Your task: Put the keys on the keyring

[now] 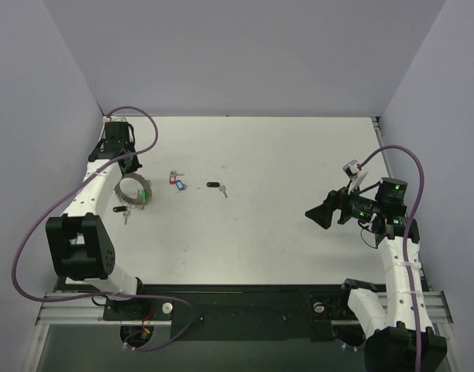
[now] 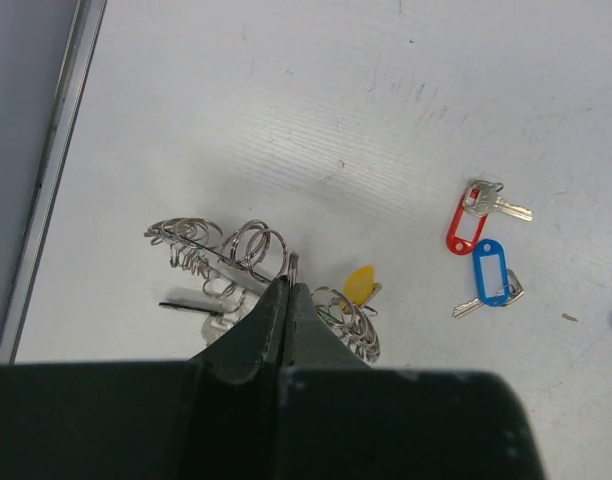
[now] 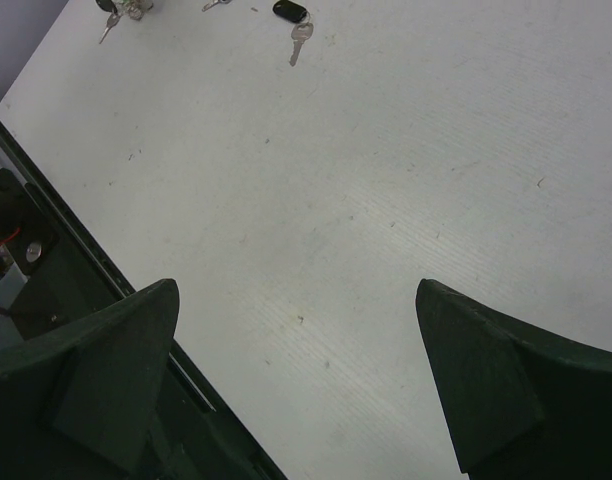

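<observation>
Pinching a keyring (image 2: 254, 248) loop at their tips, left jaws should hold it steady; keys (image 2: 491, 272) lie rightward; right jaws spread.

keyring (image 2: 254, 250) beside left wall (image 1: 36, 116), open tabletop (image 1: 299, 155) rightward

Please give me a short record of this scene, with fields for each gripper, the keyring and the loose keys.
left gripper: shut, tips at a wire loop of the keyring, seemingly pinching it
right gripper: open, over the white table, holding nothing
tags at the keyring: yellow tag, green tag
loose keys: red-tagged key and blue-tagged key close together, to the right of the keyring; black-tagged key further right
</observation>
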Controlling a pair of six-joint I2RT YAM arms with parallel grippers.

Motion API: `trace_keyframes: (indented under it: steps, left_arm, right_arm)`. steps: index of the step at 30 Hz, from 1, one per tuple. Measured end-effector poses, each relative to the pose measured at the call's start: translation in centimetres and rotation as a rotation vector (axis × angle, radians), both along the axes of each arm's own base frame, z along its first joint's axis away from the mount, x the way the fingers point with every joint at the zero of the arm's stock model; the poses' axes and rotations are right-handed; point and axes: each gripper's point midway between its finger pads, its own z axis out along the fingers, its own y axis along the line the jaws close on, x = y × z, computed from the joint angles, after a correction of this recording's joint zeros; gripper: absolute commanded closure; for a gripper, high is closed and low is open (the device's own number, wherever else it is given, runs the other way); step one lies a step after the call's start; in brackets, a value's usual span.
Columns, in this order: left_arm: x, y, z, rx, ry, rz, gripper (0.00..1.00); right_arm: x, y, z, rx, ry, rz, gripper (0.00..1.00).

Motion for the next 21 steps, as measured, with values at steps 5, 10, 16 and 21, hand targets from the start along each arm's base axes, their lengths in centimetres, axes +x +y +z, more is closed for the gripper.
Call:
trace_keyframes:
  steps: [5, 10, 16, 21]
  left_arm:
    - [-0.5, -1.4, 2.8, -0.039, -0.068, -0.044, 1.0]
    - [-1.7, -6.1, 6.6, -0.086, -0.156, -0.184, 1.0]
    - [-4.3, -14.0, 10.1, -0.14, -0.216, -0.409, 1.0]
    - [-6.5, -21.1, 13.0, -0.215, -0.253, -0.595, 1.0]
  right_arm:
    - [0.0, -0.1, 0.0, 0.0, 0.0, -0.005, 0.0]
    - [0.1, -0.2, 0.1, 0.001, -0.003, -0.01, 0.0]
    - [0.1, -0.5, 0.2, 0.004, -0.006, -0.02, 0.0]
    - [0.3, -0.9, 0.3, 0.005, -0.011, -0.038, 0.0]
